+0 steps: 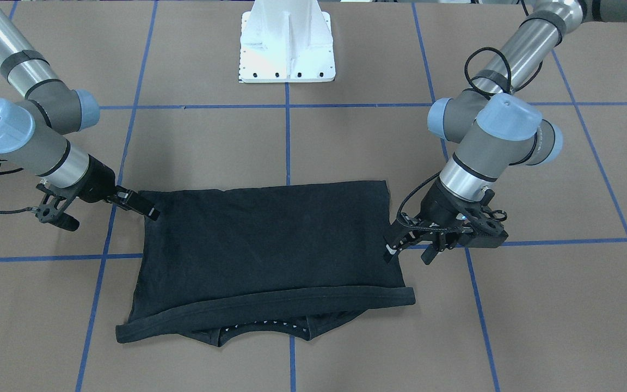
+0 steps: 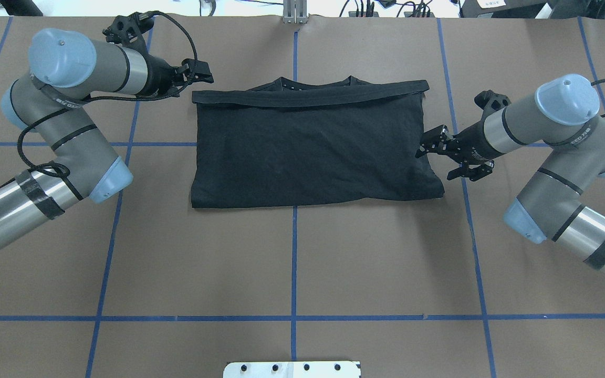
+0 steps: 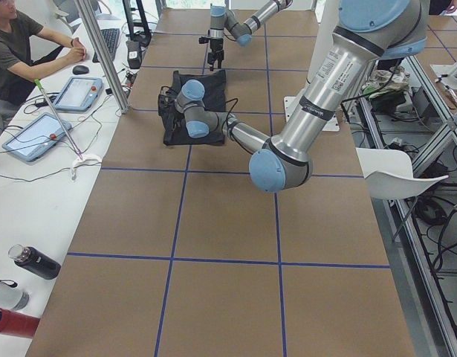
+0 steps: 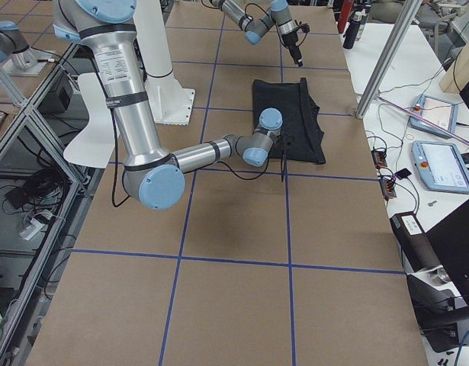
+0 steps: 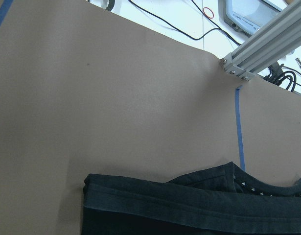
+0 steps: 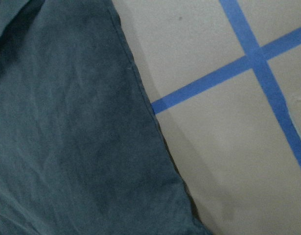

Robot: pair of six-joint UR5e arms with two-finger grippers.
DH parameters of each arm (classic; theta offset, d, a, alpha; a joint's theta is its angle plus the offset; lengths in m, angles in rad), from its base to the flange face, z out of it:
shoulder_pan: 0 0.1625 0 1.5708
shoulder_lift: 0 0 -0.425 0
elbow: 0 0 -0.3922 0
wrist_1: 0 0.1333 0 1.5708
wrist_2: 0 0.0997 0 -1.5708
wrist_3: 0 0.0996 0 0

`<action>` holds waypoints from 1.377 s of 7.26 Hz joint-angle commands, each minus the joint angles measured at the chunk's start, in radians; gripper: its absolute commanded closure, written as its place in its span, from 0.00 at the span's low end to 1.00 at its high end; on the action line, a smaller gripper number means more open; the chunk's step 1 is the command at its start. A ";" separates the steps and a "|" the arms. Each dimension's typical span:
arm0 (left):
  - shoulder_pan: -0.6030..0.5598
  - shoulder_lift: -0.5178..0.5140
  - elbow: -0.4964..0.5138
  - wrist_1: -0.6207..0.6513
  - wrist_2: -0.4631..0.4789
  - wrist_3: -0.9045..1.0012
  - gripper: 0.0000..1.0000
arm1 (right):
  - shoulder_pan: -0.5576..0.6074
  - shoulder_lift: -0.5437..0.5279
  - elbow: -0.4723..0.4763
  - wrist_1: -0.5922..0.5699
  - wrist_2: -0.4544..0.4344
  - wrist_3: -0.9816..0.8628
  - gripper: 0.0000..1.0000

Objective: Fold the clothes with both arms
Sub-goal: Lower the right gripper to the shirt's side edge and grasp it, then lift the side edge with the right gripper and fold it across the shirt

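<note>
Lying flat on the brown worktop (image 2: 292, 273), the black T-shirt (image 2: 308, 152) was folded into a wide rectangle. It sat midway between the left and right edges of the worktop, in the half farther from the robot. A hem band (image 2: 308, 97) ran along the shirt's far side. The collar (image 2: 315, 82), marked with small white dots, showed just beyond that band.

The left gripper (image 1: 409, 251) was positioned just beside the shirt's far corner on the robot's left. Its fingers were spread and held no fabric. The left wrist view showed that corner flat on the surface.

The right gripper (image 2: 439, 160) was positioned at the shirt's side edge on the robot's right, with its fingers also spread. One fingertip reached the fabric edge; contact could not be confirmed. The right wrist view showed the shirt edge flat beside a crossing of blue tape lines (image 6: 253, 58).

The white pedestal base (image 1: 286, 43) stood at the robot's edge of the worktop, well apart from the shirt.
</note>
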 commanded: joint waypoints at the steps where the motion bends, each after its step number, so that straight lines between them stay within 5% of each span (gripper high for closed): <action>1: 0.000 0.002 0.000 0.000 0.000 0.000 0.00 | -0.023 -0.008 0.000 -0.001 -0.001 -0.002 0.01; 4: 0.000 0.001 0.000 0.000 0.000 0.000 0.00 | -0.023 -0.016 0.005 0.002 -0.003 -0.002 0.22; 5: 0.000 0.001 0.000 0.000 0.000 0.000 0.00 | -0.023 -0.025 0.022 0.002 -0.007 -0.002 0.49; 6: 0.000 0.001 0.000 0.000 0.000 0.000 0.00 | -0.023 -0.046 0.054 0.002 -0.006 -0.002 0.93; 7: 0.000 0.001 0.000 0.000 0.000 0.000 0.00 | -0.032 -0.068 0.087 0.002 -0.004 -0.001 1.00; 10: 0.002 0.001 0.000 -0.003 0.000 -0.002 0.00 | -0.080 -0.088 0.150 0.002 0.003 -0.002 1.00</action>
